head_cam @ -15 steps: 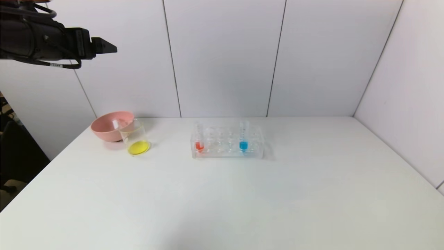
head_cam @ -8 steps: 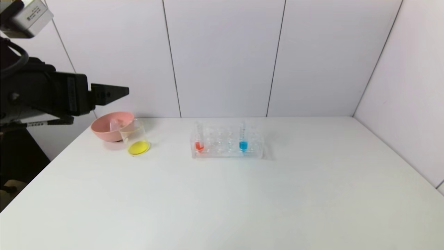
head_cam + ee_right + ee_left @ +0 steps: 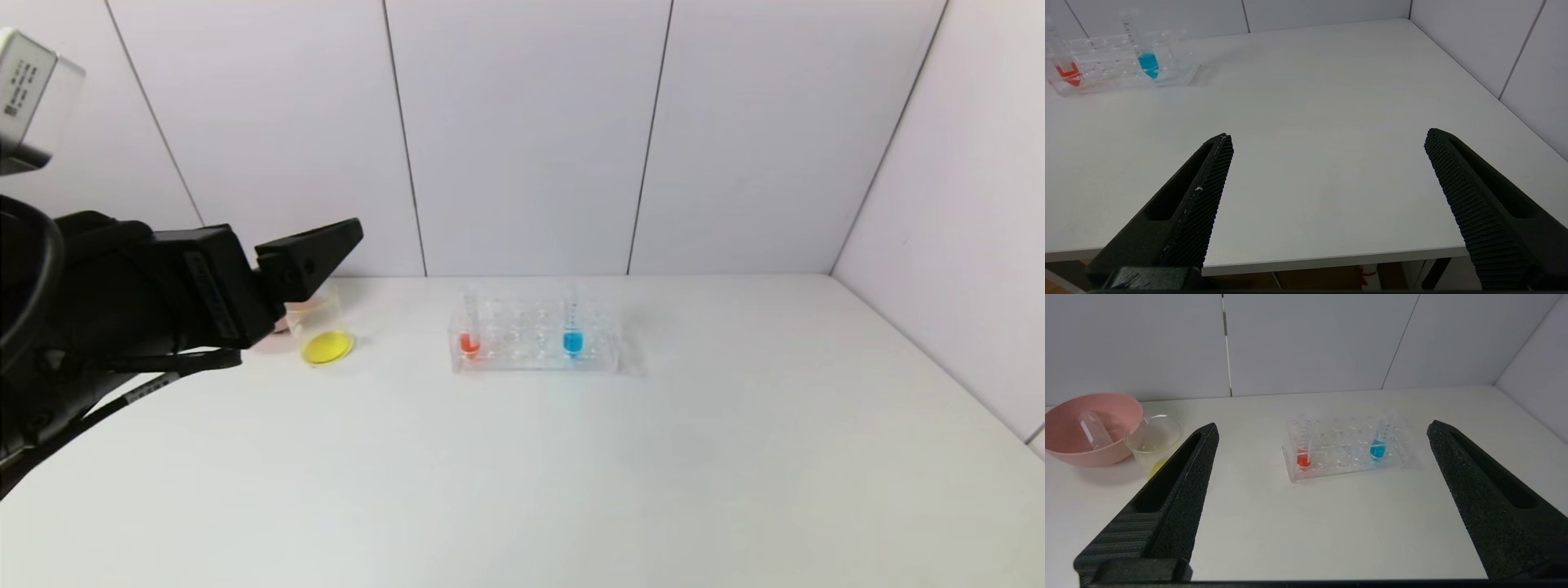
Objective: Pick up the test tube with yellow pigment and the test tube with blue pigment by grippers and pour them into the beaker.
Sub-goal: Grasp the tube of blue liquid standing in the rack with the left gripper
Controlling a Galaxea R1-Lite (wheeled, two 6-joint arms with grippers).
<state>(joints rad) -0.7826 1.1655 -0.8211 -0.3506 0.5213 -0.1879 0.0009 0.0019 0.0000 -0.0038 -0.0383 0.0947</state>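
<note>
The beaker stands at the table's back left with yellow liquid in its bottom. The test tube with blue pigment stands upright in the clear rack at mid-table, and shows as well in the left wrist view. No tube holding yellow pigment shows. An empty clear tube lies in the pink bowl. My left gripper hovers open and empty over the table's left side, just before the beaker. My right gripper is open and empty at the table's near right edge.
A tube with red liquid stands at the rack's left end. The pink bowl touches the beaker and is mostly hidden behind my left arm in the head view. White wall panels close the back and right sides.
My left arm has come down from high at the upper left and moved right. It now covers the pink bowl in the head view. Its fingers stayed open.
</note>
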